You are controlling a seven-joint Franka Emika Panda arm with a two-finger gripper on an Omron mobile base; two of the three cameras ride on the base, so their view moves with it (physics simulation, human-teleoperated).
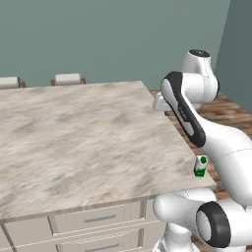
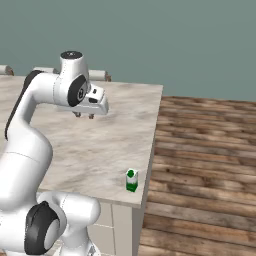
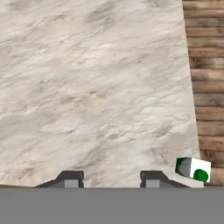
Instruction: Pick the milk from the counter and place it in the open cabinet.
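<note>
Above counter [image 2: 75, 145] | jaws [image 3: 109, 178] spread wide, gripping nothing | milk [image 2: 131, 180] upright near corner

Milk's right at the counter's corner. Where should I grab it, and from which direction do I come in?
Grip the milk across its flat white side walls, mid-body, between green base and cap. It stands upright near the counter corner with bare marble around it, so a descent from above looks best, fingers straddling the carton. The gripper hovers open, well back from it, so it would probably move toward the corner first.
</note>
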